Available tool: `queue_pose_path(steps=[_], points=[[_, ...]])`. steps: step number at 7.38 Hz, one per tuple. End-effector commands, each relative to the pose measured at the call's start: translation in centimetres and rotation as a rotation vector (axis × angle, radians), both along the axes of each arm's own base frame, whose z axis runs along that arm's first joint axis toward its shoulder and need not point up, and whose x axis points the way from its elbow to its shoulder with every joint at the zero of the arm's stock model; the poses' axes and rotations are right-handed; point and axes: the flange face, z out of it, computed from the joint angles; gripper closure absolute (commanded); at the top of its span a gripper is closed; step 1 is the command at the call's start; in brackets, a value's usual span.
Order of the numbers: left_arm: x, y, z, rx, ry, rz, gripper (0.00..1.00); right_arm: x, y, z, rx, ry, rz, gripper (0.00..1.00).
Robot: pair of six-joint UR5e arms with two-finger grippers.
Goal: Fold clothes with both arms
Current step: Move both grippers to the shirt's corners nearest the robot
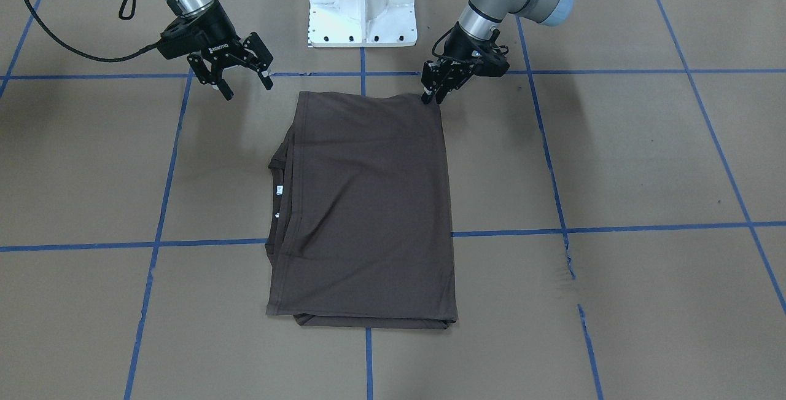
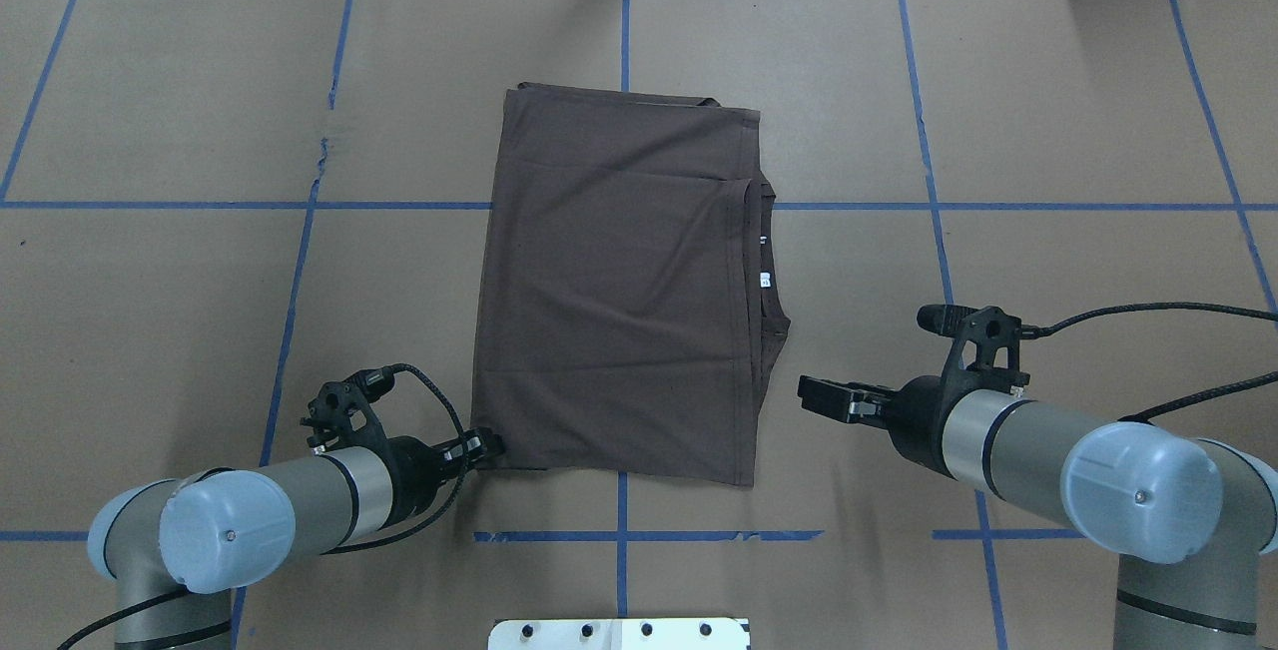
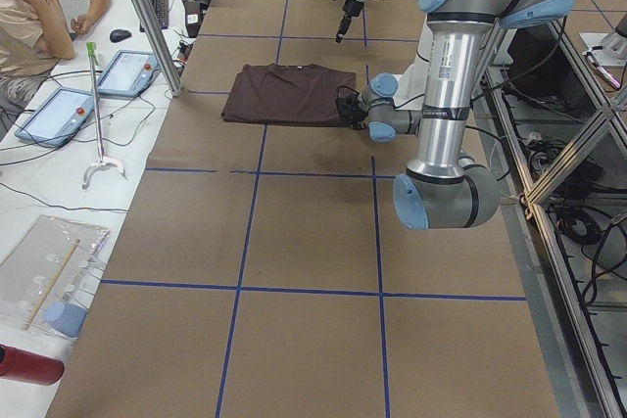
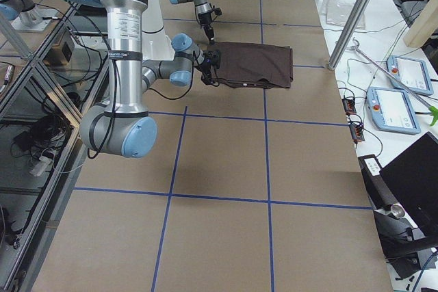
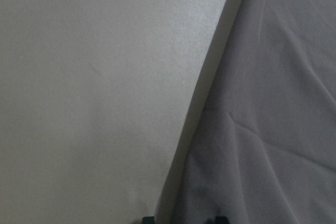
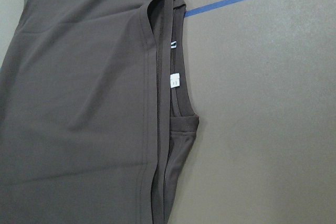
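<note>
- Closest in, the left gripper sits low at the shirt's near corner on its own side. The fingers are narrowed astride the edge. Pinching cloth or not? I can't tell: its wrist view shows only two tips with the shirt's edge running between them.
- My read is that it's there to claim that corner for the next fold.
- Across the way, the right gripper hangs clear of the cloth, fingers spread wide and holding nothing. It points at the collar side and looks to be lining up for the matching corner.
- Between them the shirt lies flat on the table, just ahead of the pedestal, already folded into a tall rectangle.
- It's dark grey-brown with soft, shallow creases. A stitched hem runs down the robot's right side, with the collar and white tag peeking out beyond it.
- At the far end, a lower layer pokes out past the top one, so the stack isn't quite square.
</note>
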Motion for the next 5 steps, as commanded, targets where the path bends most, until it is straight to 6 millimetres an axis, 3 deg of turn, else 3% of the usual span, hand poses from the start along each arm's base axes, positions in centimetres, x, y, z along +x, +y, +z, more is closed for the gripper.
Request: queue_pose_path(steps=[1, 2, 3, 4, 5], points=[[0.1, 0.4, -0.4, 0.001, 0.009, 0.008, 0.85, 0.0, 0.0, 0.0, 0.0, 0.001, 0.0, 0.0], [0.2, 0.5, -0.5, 0.002, 0.011, 0.01, 1.0, -0.1, 0.0, 0.1, -0.001, 0.002, 0.0, 0.0], [0.2, 0.5, -0.5, 0.004, 0.01, 0.009, 1.0, -0.3, 0.0, 0.4, -0.015, 0.002, 0.008, 0.0], [0.1, 0.5, -0.6, 0.006, 0.011, 0.009, 1.0, -0.9, -0.1, -0.5, -0.099, -0.048, 0.059, 0.08], [0.2, 0.6, -0.7, 0.006, 0.014, 0.011, 1.0, -2.6, -0.6, -2.8, -0.185, -0.061, 0.105, 0.17]])
